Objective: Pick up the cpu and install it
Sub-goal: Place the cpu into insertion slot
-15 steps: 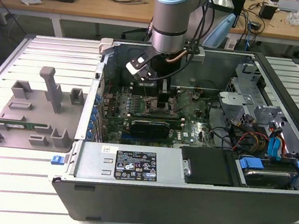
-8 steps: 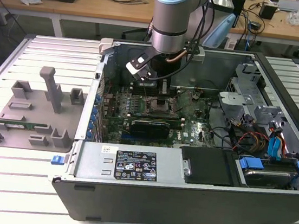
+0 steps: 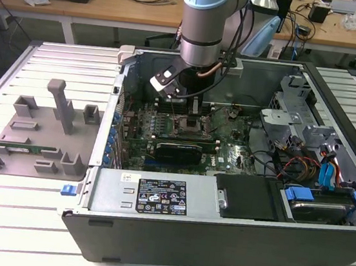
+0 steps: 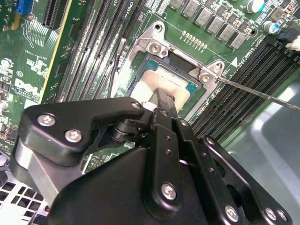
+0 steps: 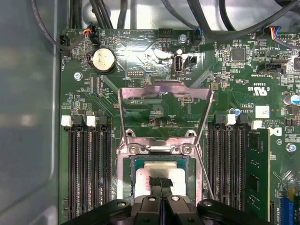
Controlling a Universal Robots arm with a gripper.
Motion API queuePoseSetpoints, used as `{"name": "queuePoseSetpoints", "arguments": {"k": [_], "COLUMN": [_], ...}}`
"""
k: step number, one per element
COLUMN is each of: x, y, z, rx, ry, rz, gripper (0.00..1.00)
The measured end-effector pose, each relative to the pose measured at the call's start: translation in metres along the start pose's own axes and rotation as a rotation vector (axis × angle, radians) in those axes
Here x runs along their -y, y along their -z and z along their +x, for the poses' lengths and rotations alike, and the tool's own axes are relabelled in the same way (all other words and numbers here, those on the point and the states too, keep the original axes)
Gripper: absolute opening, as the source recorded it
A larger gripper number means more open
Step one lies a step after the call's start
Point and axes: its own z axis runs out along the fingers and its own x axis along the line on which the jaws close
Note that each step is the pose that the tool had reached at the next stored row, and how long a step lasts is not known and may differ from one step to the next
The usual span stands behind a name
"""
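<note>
silver flat square cpu (image 5: 144,176) right under the black gripper (image 5: 160,181), fingers closed together — probably light, stiff, fragile; grab its edges.

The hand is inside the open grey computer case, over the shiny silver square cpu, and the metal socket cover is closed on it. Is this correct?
Not fully. The first wrist view shows the metal socket cover flipped open, off the shiny silver square cpu. The hand is over it, inside the open grey computer case.
</note>
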Motion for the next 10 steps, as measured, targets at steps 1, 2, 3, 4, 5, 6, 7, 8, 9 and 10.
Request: {"name": "queuePoseSetpoints", "arguments": {"k": [1, 2, 3, 4, 5, 6, 7, 8, 9, 10], "x": [0.0, 0.0001, 0.0001, 0.0001, 0.0, 0.0, 0.0, 0.0, 0.0, -0.0002], "y": [-0.0003, -0.0006, -0.0008, -0.0009, -0.0011, -0.0011, -0.0011, -0.0011, -0.0011, -0.0011], "z": [0.0, 0.0, -0.0001, 0.0, 0.0, 0.0, 0.0, 0.0, 0.0, 0.0], "rx": [0.0, -0.0003, -0.0009, -0.0016, -0.0027, -0.003, -0.003, -0.003, -0.0031, -0.0032], "ry": [0.0, 0.0, 0.0, 0.0, 0.0, 0.0, 0.0, 0.0, 0.0, 0.0], "rz": [0.0001, 0.0002, 0.0003, 0.0003, 0.0, 0.0, 0.0, 0.0, 0.0, 0.0003], "gripper": [0.11, 0.11, 0.11, 0.11, 0.11, 0.11, 0.11, 0.11, 0.11, 0.11]}}
